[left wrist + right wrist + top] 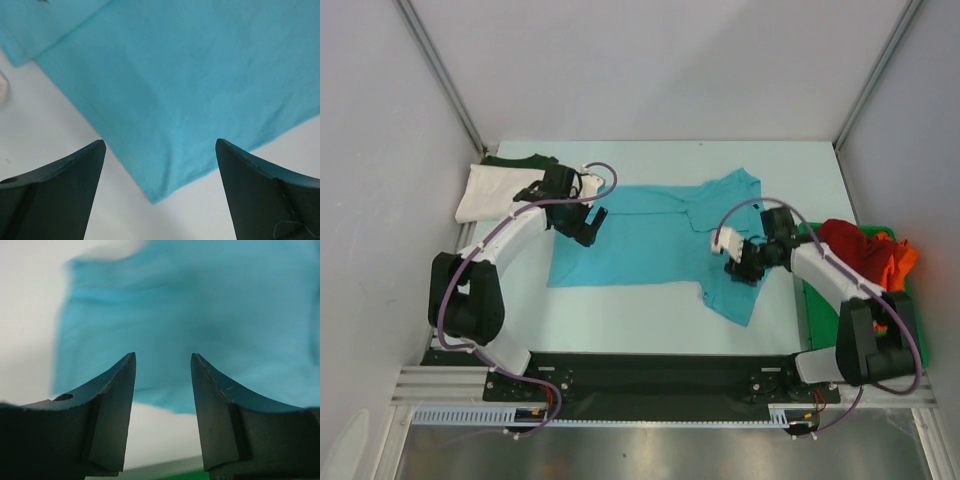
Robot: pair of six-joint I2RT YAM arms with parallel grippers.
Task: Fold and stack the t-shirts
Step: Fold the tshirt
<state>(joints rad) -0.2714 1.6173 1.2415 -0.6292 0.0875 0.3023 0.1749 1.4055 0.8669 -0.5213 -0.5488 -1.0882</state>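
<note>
The turquoise t-shirt [650,245] lies spread flat mid-table. My left gripper [588,232] is open and empty above its left end; in the left wrist view the lower left corner of the turquoise t-shirt [175,90] sits between the wide-apart fingers of the gripper [160,145]. My right gripper [740,266] is open and empty over the shirt's right side; in the right wrist view the gripper [162,357] hangs above the turquoise cloth [200,305] near its edge. The white t-shirt [485,192] lies folded at the far left on the dark green t-shirt [523,160]. The red t-shirt [845,245] and the orange t-shirt [900,262] lie crumpled at the right.
A flat green tray [812,305] lies at the right edge under the red and orange shirts; a strip of it shows in the right wrist view [185,476]. Grey walls enclose the table on three sides.
</note>
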